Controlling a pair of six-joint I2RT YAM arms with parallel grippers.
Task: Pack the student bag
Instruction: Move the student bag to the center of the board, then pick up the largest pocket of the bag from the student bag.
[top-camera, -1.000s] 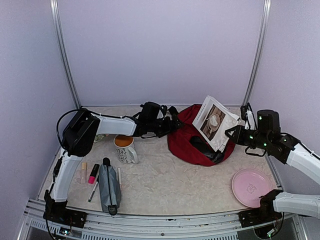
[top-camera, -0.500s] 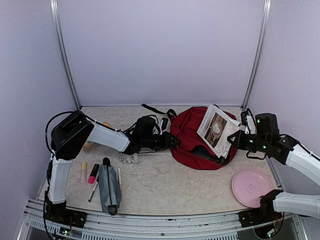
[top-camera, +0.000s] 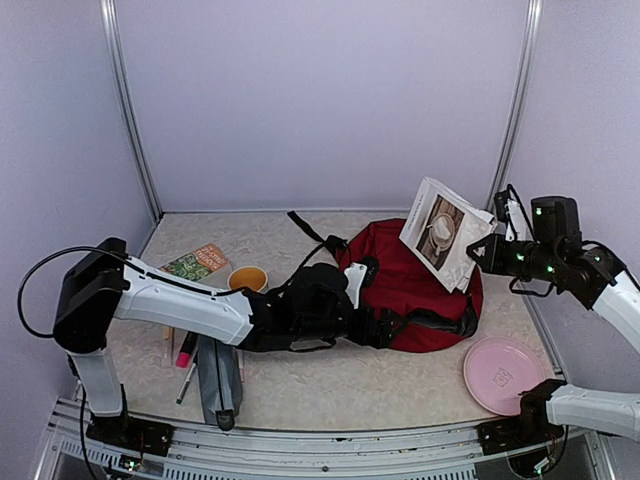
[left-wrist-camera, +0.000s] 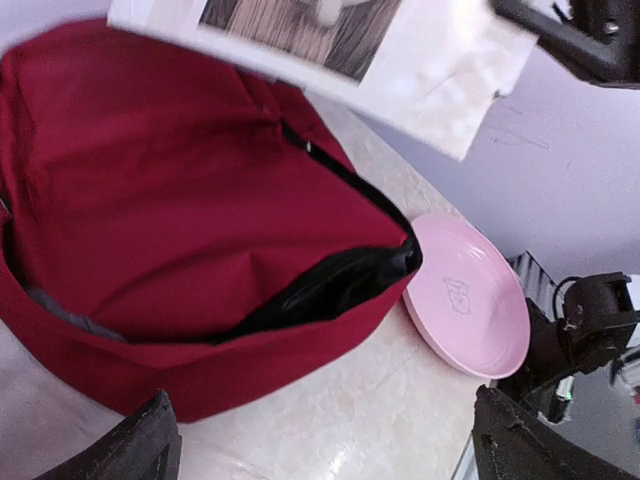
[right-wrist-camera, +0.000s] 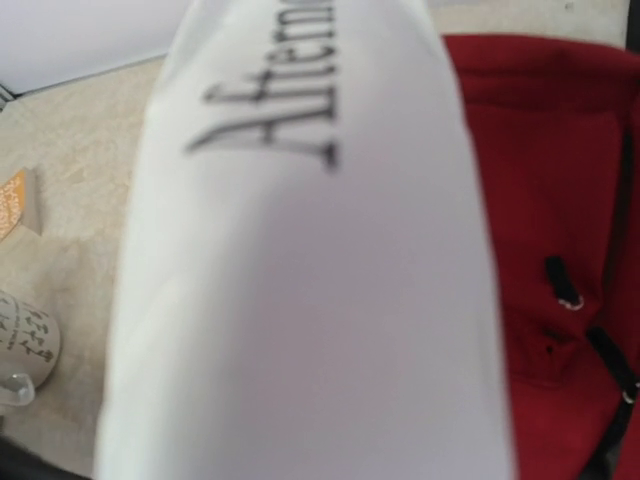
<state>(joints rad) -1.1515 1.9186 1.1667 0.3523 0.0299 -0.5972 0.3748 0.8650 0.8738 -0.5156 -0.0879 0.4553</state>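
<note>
Left gripper (top-camera: 395, 326) now sits low at the bag (top-camera: 410, 285) mouth, jaws spread, empty; right gripper (top-camera: 480, 250) clamps the book (top-camera: 445, 230), which next needs that opening held wide

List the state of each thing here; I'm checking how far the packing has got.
student bag: lying on the table, zip partly open.
white book: lifted over the bag, not yet inside.
right gripper: shut on the white book.
left gripper: open, facing the bag, holding nothing.
pink plate: empty, flat on the table.
mug: upright.
</note>
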